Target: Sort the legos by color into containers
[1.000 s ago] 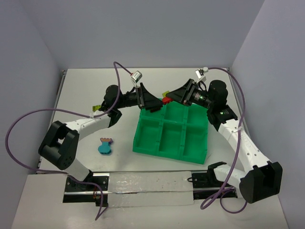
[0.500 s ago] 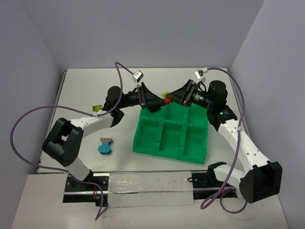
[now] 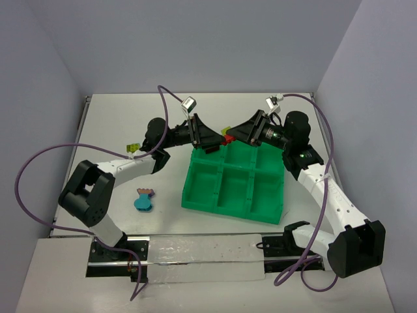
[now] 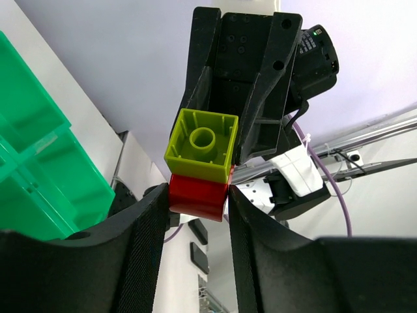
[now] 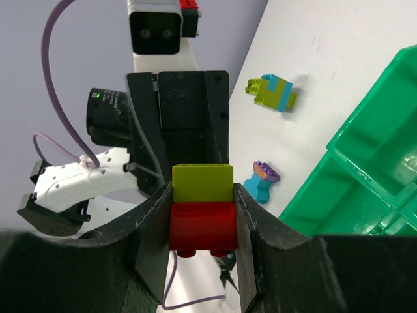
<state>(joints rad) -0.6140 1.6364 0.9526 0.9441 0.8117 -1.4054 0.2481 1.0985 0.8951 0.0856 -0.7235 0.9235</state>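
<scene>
A red lego with a yellow-green lego stacked on it [image 3: 227,137] hangs above the back edge of the green tray of containers [image 3: 195,195]. My right gripper [image 3: 232,135] comes from the right and is shut on the stack; the red brick [image 5: 202,225] sits between its pads and the yellow-green one [image 5: 202,182] sticks out past the tips. My left gripper [image 3: 219,140] meets it from the left. Its fingertips [image 4: 156,215] press both sides of the red brick [image 4: 199,195], and the yellow-green brick [image 4: 201,145] shows its hollow underside.
A cyan piece with a purple top [image 3: 143,199] lies on the table left of the tray, also in the right wrist view [image 5: 260,181]. A small yellow-green and blue cluster [image 3: 133,148] sits farther back left [image 5: 272,92]. The tray compartments [image 5: 365,163] look bare.
The left gripper has moved a little right towards the stack and its jaws have closed in on the red brick. The right arm and the stack have stayed in place.
</scene>
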